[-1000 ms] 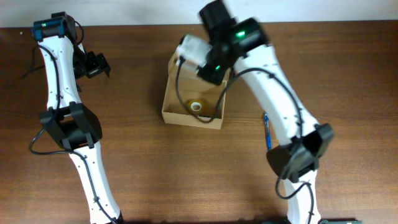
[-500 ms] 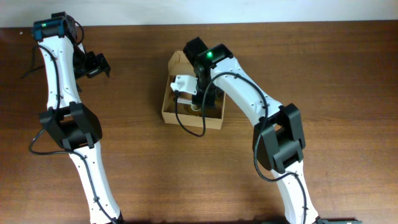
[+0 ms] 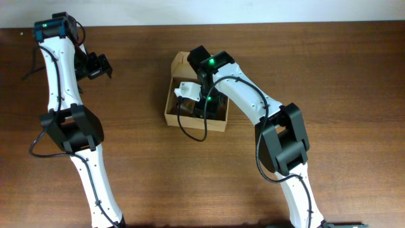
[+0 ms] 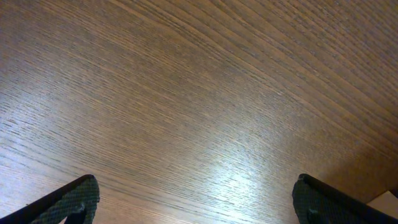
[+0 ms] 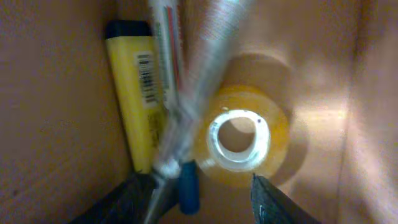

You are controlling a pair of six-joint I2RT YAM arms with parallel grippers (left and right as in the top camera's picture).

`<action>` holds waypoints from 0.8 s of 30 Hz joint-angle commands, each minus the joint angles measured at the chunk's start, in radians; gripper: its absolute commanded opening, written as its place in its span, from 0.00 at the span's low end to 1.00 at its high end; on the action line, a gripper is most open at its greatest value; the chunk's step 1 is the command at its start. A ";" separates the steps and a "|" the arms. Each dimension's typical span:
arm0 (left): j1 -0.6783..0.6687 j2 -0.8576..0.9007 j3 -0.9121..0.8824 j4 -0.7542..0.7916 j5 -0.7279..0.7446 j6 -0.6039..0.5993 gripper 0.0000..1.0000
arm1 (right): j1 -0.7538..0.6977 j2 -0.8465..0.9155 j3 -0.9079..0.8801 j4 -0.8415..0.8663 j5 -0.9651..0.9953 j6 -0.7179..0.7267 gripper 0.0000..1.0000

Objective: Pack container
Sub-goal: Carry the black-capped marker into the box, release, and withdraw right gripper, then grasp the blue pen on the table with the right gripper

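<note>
- Container (image 3: 190, 121) sits mid-bench (image 3: 329, 76), top open. R fingers (image 5: 273, 200) are down inside it, tips just above the floor. L fingers (image 3: 100, 65) are well apart from it, at the far-left of the bench.
- R fingers: spread wide, one tip each side of the tape roll's (image 5: 239, 137) near edge. A pen (image 5: 186, 93) runs between them, close to the left tip, w/ no visible pinch on it.
- L fingers: wide open, nothing btw them, bare bench under.
- Also inside: yellow highlighter (image 5: 140, 106) along the left wall, touching it; tape roll lying flat beside it.
- Hard to see: the pen is motion-blurred. A blue tip (image 5: 188, 193) ends just above the frame bottom. From overhead, the R wrist covers most of the contents.
- Orientation: container slightly skewed to the bench edge, long axis approx left-to-right. Flap lid (image 3: 180, 61) is at the far end, folded back.
</note>
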 commanded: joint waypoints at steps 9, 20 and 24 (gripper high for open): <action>0.003 0.009 -0.005 0.002 -0.011 0.002 1.00 | -0.036 -0.320 0.155 -0.005 0.259 0.309 0.60; 0.003 0.009 -0.005 0.002 -0.011 0.001 1.00 | -0.405 -0.669 -0.060 0.097 0.117 0.420 0.60; 0.003 0.009 -0.005 0.002 -0.011 0.001 1.00 | -0.526 -0.700 -0.209 0.105 0.060 0.605 0.59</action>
